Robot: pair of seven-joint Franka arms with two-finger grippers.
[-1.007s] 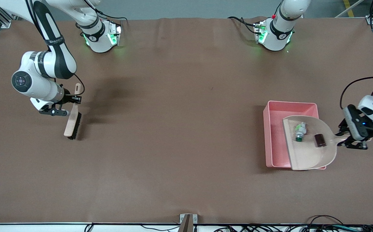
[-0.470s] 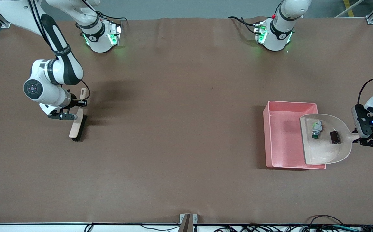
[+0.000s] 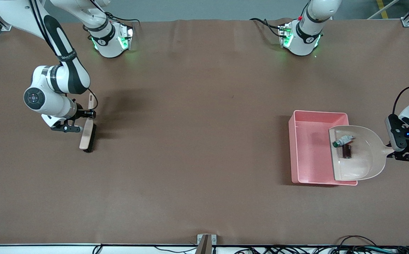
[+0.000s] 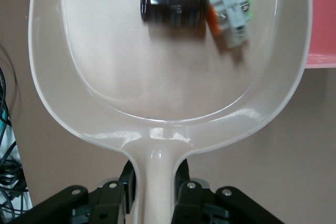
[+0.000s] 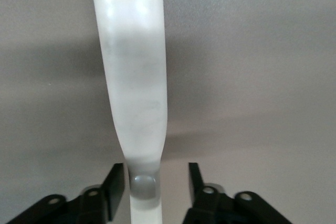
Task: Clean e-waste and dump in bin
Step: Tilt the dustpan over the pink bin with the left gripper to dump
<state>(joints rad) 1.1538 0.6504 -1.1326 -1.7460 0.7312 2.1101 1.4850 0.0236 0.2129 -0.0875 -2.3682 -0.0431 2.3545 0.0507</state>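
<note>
My left gripper (image 3: 403, 153) is shut on the handle of a beige dustpan (image 3: 358, 165), whose scoop hangs over the pink bin (image 3: 306, 155). Both pieces of e-waste lie in the pan near its lip: a white component (image 3: 343, 141) with an orange band and a dark cylinder (image 3: 347, 151). The left wrist view shows the fingers (image 4: 126, 182) clamped on the handle, with the cylinder (image 4: 170, 9) and the white component (image 4: 227, 6) at the pan's open edge. My right gripper (image 3: 80, 121) stands open around the handle of a brush (image 3: 87, 135) resting on the table.
The bin stands toward the left arm's end of the table, its pink wall (image 4: 320, 24) showing past the pan's lip. In the right wrist view the pale brush handle (image 5: 134, 77) runs between the spread fingers (image 5: 195, 179), closer to one of them.
The right gripper has opened off the brush handle and the brush has settled on the table. The dustpan shifted toward the left arm's end, and both parts slid toward its lip.
</note>
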